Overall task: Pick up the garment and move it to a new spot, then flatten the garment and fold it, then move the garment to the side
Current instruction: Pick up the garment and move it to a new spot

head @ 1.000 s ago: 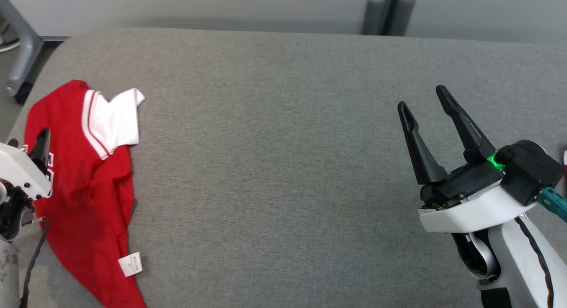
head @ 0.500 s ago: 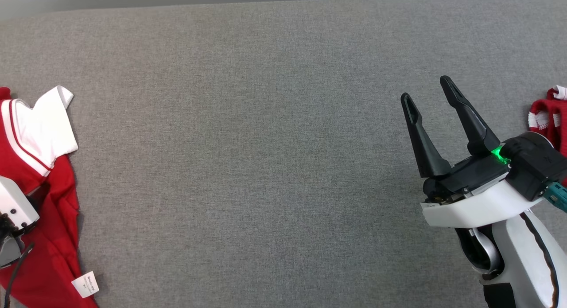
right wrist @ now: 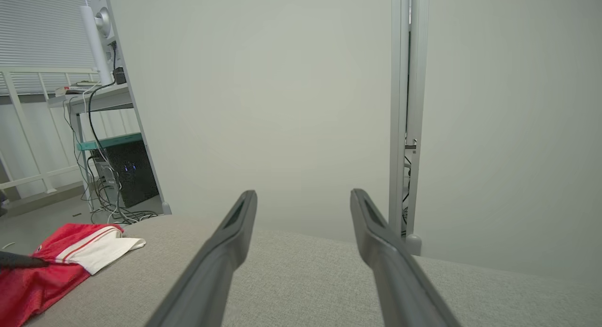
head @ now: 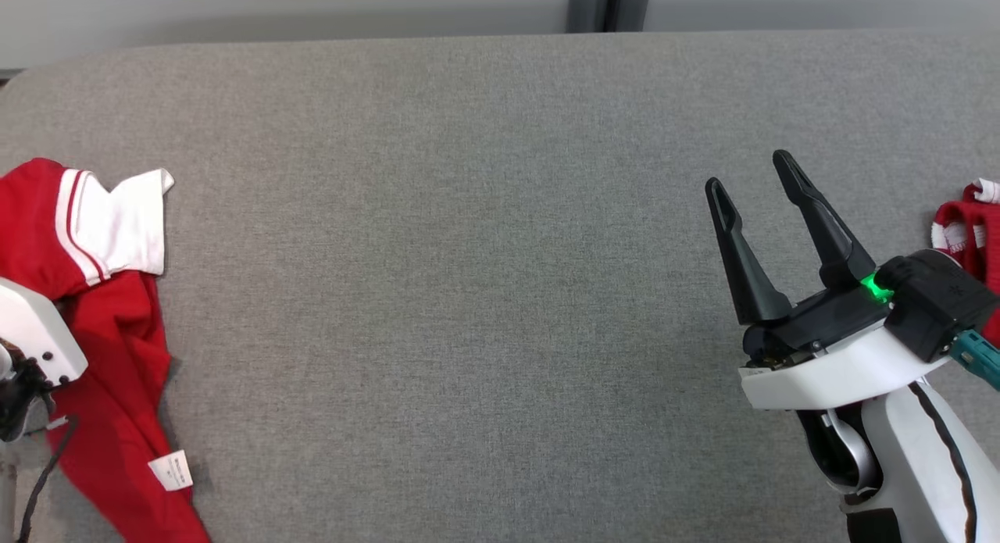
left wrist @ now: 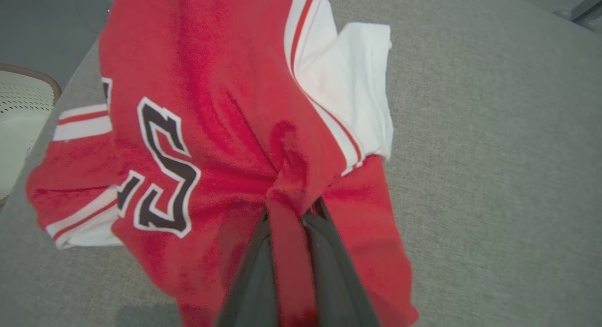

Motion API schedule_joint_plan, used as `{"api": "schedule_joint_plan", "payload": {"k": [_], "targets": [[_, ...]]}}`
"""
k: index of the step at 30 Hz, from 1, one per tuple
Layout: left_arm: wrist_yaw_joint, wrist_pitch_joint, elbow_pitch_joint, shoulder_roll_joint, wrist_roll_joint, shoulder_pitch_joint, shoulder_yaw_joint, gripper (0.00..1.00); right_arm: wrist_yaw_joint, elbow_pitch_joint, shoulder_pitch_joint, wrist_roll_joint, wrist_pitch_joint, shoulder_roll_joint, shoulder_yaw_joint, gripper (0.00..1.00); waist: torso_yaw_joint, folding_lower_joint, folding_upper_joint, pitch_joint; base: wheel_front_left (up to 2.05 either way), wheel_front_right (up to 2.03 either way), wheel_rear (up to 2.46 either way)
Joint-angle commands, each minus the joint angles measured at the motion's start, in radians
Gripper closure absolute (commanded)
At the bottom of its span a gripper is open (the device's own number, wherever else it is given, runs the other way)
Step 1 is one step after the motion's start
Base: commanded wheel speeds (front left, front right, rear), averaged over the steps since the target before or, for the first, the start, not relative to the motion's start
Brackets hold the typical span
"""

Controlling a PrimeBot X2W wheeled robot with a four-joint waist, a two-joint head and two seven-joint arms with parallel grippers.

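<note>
1. The garment [head: 117, 371], a red jersey with a white sleeve [head: 125, 230] and a black-and-white number [left wrist: 160, 171], is shown at the left end of the grey padded table [head: 469, 293]. It lies bunched and creased, and a white label [head: 172, 471] is turned out near its lower edge.
2. The left gripper [left wrist: 292, 209] is shown clamped on the garment. In the left wrist view a ridge of red cloth is seen pinched between the two dark fingers and drawn up into a narrow pleat. The rest of the cloth is still resting on the table.
3. The right gripper [head: 746, 170] is held over the right part of the table, well apart from the garment. Its fingers are spread and nothing is held between them.
4. A second red-and-white item [head: 965, 223] is cut off by the right edge of the head view; what it is cannot be determined.
5. Progress, as judged: the first step, picking up and relocating, is taken to be under way, since a grasp has been secured but the garment is at the table's end. Flattening, folding and the final move aside are not yet done, as no part of the cloth is spread or folded neatly.
</note>
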Motion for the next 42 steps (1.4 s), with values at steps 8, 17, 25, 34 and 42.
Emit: {"api": "schedule_joint_plan", "payload": {"k": [8, 17, 25, 34, 42], "targets": [[-0.006, -0.02, -0.224, 0.056, -0.014, -0.018, -0.149, 1.0, 0.0, 0.022, 0.054, 0.011, -0.005, 0.024, -0.022, 0.0, -0.006, 0.0, 0.0, -0.12, 0.0, 0.0, 0.0], [-0.004, 0.027, -0.537, 0.105, -0.019, 0.022, -0.285, 1.0, 0.0, 0.013, 0.097, 0.006, -0.005, 0.053, -0.044, 0.0, -0.095, 0.0, 0.0, -0.189, 0.0, 0.0, 0.0], [-0.004, 0.055, -0.798, 0.099, -0.001, 0.042, -0.374, 1.0, 0.0, -0.003, 0.115, 0.002, -0.005, 0.054, -0.071, 0.0, -0.208, 0.0, 0.0, -0.195, 0.0, 0.0, 0.0], [-0.001, 0.007, -0.897, 0.042, 0.046, 0.084, -0.49, 1.0, 0.0, -0.021, 0.112, 0.012, -0.005, 0.057, -0.079, 0.0, -0.33, 0.0, 0.0, -0.172, 0.0, 0.0, 0.0], [0.02, -0.117, -0.701, -0.054, 0.13, 0.158, -0.604, 1.0, 0.0, -0.013, 0.122, 0.018, -0.005, 0.066, -0.07, 0.0, -0.395, 0.0, 0.0, -0.133, 0.0, 0.0, 0.0]]}}
